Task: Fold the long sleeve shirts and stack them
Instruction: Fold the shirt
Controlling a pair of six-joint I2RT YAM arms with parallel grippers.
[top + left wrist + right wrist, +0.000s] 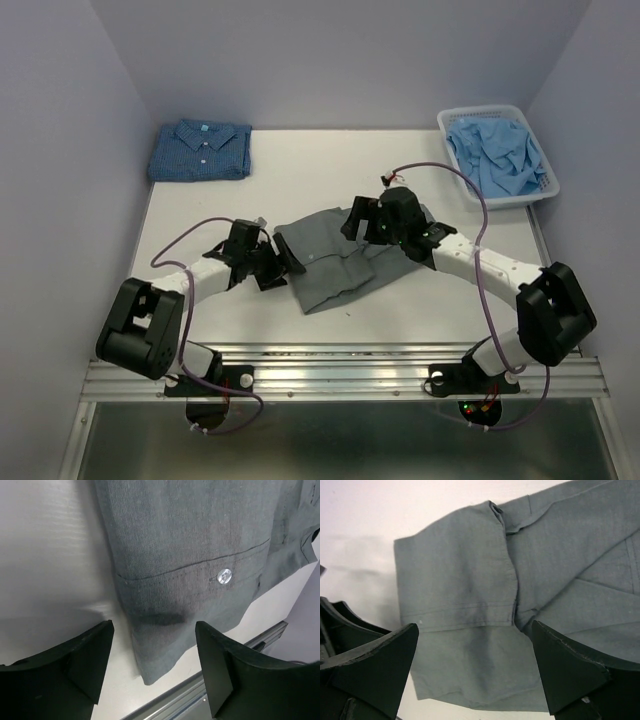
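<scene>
A: Fingers (85, 655) on the left gripper (152, 630) are spread apart, with the grey shirt (335, 265)'s hem corner lying between them and nothing pinched.

B: And that arm's pose?

A: Its elbow is bent at the near left, and the forearm runs low across the table (300, 170) to the shirt's left edge. A pale button (224, 576) shows just past the fingertips.

B: The right side?

A: The right gripper (475, 630) is spread wide too, holding nothing. It points down over the shirt's far edge, above a folded-in sleeve. That arm's elbow sits at the near right, and its forearm angles left and away.

B: Where do the shirts lie?

A: The grey one lies part-folded at the table's middle, between the two grippers. The blue checked shirt (200, 150) lies folded at the far left corner, well apart. A basket (448, 125) at the far right holds light-blue cloth (500, 155).
</scene>
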